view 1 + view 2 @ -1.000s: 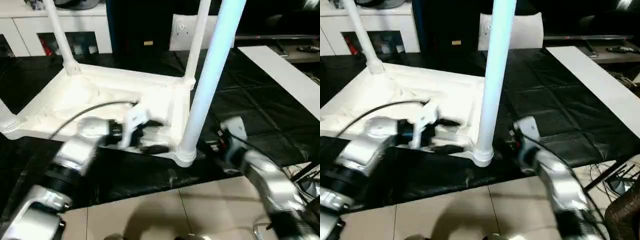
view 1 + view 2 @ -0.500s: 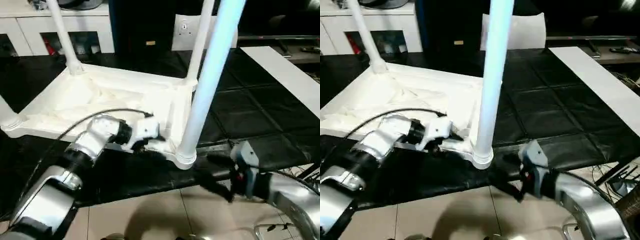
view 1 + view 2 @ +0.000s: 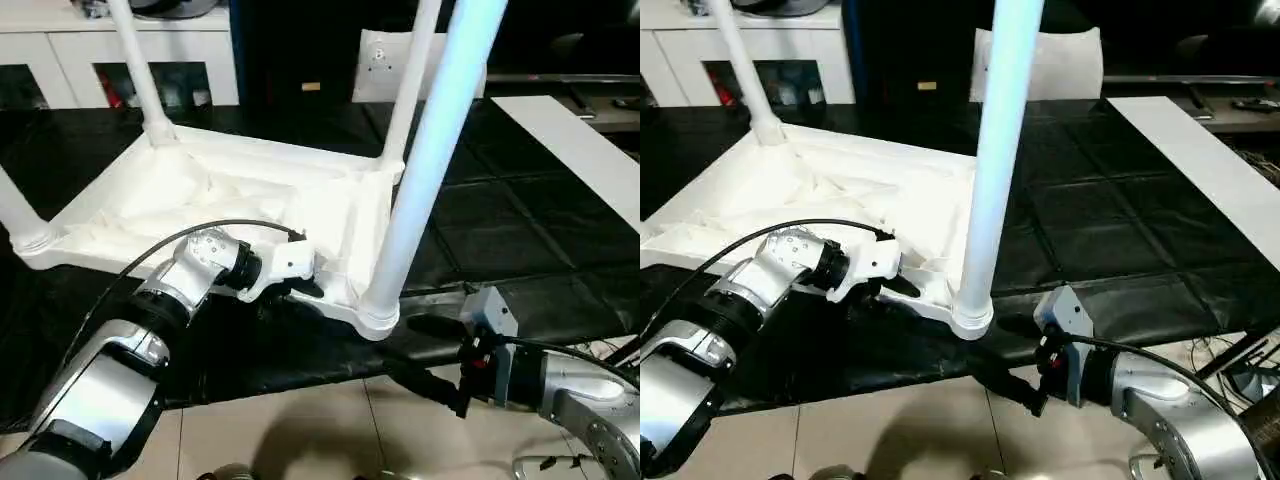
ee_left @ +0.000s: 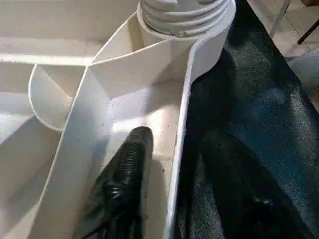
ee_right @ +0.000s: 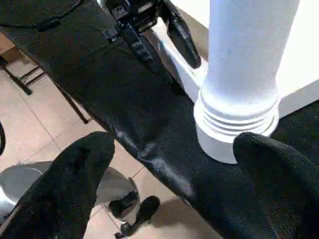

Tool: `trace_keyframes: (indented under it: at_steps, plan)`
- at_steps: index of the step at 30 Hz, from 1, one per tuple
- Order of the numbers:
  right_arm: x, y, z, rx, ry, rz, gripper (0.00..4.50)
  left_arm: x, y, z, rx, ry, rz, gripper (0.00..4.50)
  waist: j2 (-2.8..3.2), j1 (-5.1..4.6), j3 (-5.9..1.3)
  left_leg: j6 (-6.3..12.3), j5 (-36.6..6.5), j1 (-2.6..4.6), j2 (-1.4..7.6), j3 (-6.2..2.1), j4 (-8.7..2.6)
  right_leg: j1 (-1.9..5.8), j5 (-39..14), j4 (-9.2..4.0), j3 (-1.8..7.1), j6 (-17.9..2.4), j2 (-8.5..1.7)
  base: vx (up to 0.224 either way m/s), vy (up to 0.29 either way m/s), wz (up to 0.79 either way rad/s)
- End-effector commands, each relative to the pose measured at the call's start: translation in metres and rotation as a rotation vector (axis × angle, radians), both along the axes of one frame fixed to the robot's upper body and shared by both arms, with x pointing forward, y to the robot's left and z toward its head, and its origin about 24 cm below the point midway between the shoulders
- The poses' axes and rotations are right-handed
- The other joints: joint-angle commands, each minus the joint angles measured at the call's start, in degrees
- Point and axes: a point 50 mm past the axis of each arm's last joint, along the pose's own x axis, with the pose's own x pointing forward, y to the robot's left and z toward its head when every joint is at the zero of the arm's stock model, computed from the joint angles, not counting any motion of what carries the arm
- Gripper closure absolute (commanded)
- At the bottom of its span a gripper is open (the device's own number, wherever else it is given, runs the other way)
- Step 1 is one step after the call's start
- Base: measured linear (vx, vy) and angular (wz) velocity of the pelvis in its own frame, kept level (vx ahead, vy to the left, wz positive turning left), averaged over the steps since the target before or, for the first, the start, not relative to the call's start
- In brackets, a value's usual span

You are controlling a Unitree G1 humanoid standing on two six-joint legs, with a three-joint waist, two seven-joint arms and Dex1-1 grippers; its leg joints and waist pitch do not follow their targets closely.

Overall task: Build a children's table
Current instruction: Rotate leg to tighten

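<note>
The near leg [image 3: 425, 170] runs off the top edge, and the tabletop [image 3: 200, 200] ribs look washed out.

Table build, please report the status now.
Left gripper straddling tabletop rim. Right gripper open, empty, facing near leg. Nothing in the way.

The setting is a domestic living room, indicated by beige floor tiles [image 3: 300, 420], white cabinets [image 3: 60, 60] with glazed doors along the far wall, a black quilted mat [image 3: 1120, 230] and a wicker edge [image 3: 1265, 440].
</note>
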Motion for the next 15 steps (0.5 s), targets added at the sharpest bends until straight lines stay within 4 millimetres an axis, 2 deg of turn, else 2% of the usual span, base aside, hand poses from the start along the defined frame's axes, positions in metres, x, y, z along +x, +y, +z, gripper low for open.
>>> trace_keyframes:
  at_steps: [1, 3, 8, 15]
  plan:
    - [-0.0008, 0.0017, 0.0062, 0.007, -0.01, 0.032, 0.0, 0.0038, -0.0019, 0.0073, -0.01, -0.019, -0.007, 3.01, 0.13, 0.19, -3.61, 1.1, -14.6, 0.21, 1.08, -0.35, -3.9, 2.92, -20.4, -5.51, 2.55, -7.7, -4.21, 0.0, 0.0, 0.0]
    - [-0.0015, 0.0027, 0.0069, 0.014, -0.008, 0.042, 0.0, 0.0049, -0.0009, 0.0078, -0.009, -0.019, -0.002, 3.3, 0.06, 0.21, -3.63, 1.14, -14.7, 0.23, 1.11, -0.36, -3.88, 2.95, -21.1, -5.53, 2.55, -7.6, -4.34, 0.0, 0.0, 0.0]
    - [-0.0013, 0.0035, 0.0069, 0.015, -0.008, 0.049, 0.0, 0.006, 0.0004, 0.0074, -0.013, -0.013, 0.005, 3.64, -0.03, 0.22, -3.59, 1.2, -14.6, 0.2, 1.03, -0.36, -3.88, 2.91, -22.7, -5.79, 2.51, -6.8, -4.34, 0.0, 0.0, 0.0]
    - [-0.0026, 0.0042, 0.0061, 0.013, -0.005, 0.059, 0.0, 0.0069, 0.0039, 0.0062, -0.007, -0.007, 0.017, 4.25, 0.04, 0.25, -3.68, 1.22, -14.0, 0.14, 1.06, -0.37, -3.87, 2.99, -21.2, -5.59, 2.55, -7.2, -4.33, 0.0, 0.0, 0.0]
